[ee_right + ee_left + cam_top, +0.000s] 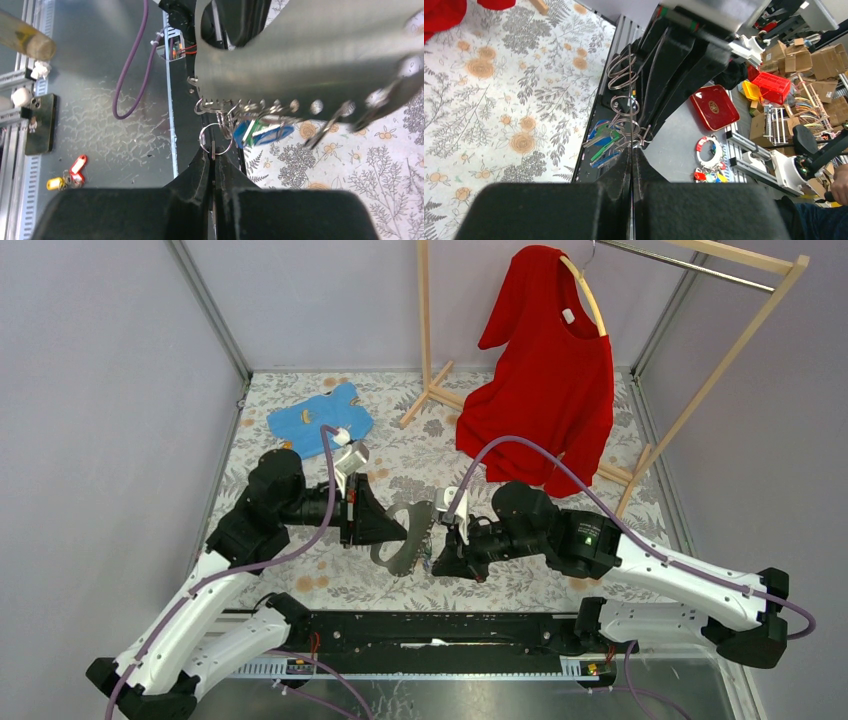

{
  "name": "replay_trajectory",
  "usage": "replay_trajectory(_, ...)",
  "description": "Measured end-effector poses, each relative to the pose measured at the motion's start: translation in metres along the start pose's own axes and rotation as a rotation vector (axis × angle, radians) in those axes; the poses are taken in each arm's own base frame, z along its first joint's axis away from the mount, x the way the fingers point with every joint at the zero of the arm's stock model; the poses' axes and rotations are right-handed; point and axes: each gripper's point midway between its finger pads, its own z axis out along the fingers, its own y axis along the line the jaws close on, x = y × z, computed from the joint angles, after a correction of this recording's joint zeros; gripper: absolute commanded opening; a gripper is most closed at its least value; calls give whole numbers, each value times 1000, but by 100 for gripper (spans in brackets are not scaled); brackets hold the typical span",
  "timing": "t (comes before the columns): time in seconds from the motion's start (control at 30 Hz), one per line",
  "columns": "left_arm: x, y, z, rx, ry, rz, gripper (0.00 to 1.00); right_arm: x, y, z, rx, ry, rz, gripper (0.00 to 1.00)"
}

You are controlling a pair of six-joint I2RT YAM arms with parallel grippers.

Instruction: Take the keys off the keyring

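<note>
A grey curved band (400, 540) with a row of holes carries several wire rings and hangs between my two grippers above the floral table. My left gripper (404, 526) is shut; in its wrist view the jaws (633, 148) pinch the band itself, seen edge-on, with blue and green-headed keys (600, 142) hanging just left of the tips. My right gripper (438, 558) is shut on a thin silvery key (213, 150) whose head sits in a small ring (215, 138) under the band (300, 60). Blue-headed keys (261, 131) hang to the right of it.
A red shirt (545, 370) hangs on a wooden rack at the back right. A blue cloth (320, 420) lies at the back left. The black rail (430, 625) runs along the near edge. A spare ring of coloured tags (709, 160) lies off the table.
</note>
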Motion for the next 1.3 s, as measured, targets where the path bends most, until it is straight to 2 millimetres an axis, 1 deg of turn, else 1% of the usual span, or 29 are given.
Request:
replay_trajectory(0.07, 14, 8, 3, -18, 5, -8, 0, 3, -2, 3, 13, -13, 28, 0)
replay_trajectory(0.13, 27, 18, 6, -45, 5, -15, 0, 12, -4, 8, 15, -22, 58, 0)
replay_trajectory(0.2, 39, 27, 7, -70, -4, -18, 0, 28, -6, 13, 15, -14, 88, 0)
replay_trajectory(0.27, 51, 39, 8, -101, -25, -15, 0, 48, -9, 20, 18, 13, 122, 0)
replay_trajectory(0.33, 59, 46, 8, -116, -49, -8, 0, 63, -12, 25, 22, 41, 149, 0)
replay_trajectory(0.43, 66, 53, 9, -119, -81, 17, 0, 75, -16, 34, 27, 69, 176, 0)
replay_trajectory(0.53, 67, 57, 11, -113, -103, 47, 0, 78, -18, 40, 29, 72, 187, 0)
replay_trajectory(0.67, 66, 58, 11, -104, -118, 100, 0, 76, -23, 46, 44, 61, 196, 0)
replay_trajectory(1.0, 60, 51, 10, -65, -151, 205, 0, 71, -40, 51, 94, -11, 283, 0)
replay_trajectory(1.3, 59, 43, 8, -40, -163, 231, 0, 72, -39, 56, 75, -55, 372, 0)
